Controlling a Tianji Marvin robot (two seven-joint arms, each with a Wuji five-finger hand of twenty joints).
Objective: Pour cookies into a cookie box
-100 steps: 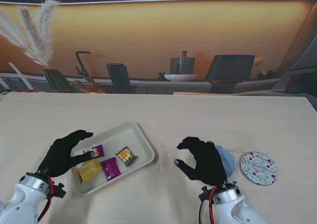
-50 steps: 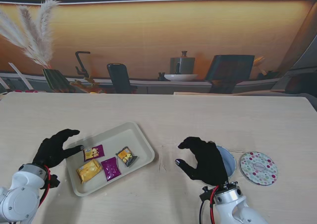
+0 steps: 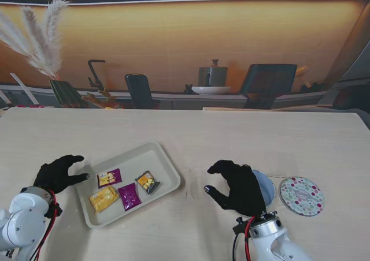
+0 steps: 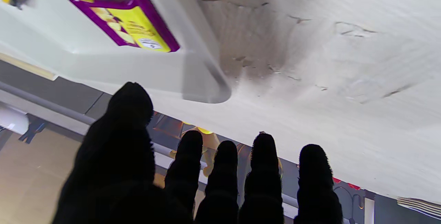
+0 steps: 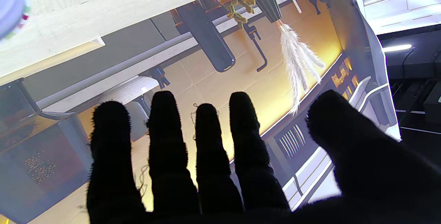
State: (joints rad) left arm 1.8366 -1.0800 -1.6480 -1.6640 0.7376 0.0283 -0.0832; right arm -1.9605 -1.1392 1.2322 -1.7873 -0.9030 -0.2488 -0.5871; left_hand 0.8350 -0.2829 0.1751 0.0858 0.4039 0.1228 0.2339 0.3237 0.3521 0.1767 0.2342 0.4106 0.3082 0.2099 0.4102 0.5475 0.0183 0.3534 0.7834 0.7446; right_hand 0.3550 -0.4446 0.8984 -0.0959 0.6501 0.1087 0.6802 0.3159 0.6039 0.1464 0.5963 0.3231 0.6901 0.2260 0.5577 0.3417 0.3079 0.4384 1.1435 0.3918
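One table [image 3: 243,134]; one cream tray [image 3: 159,157] left of centre, carrying four cookie packets [image 3: 122,190]: two purple, one yellow, one dark. One round blue cookie box [image 3: 267,186], partly under the right hand [image 3: 237,187]; one dotted lid [image 3: 302,196] beside it. Left hand [image 3: 56,173] by the tray. Both hands spread, empty.

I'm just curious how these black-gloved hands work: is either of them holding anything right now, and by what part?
Nothing is held. The left hand is open beside the tray; the right hand is open over the tin.
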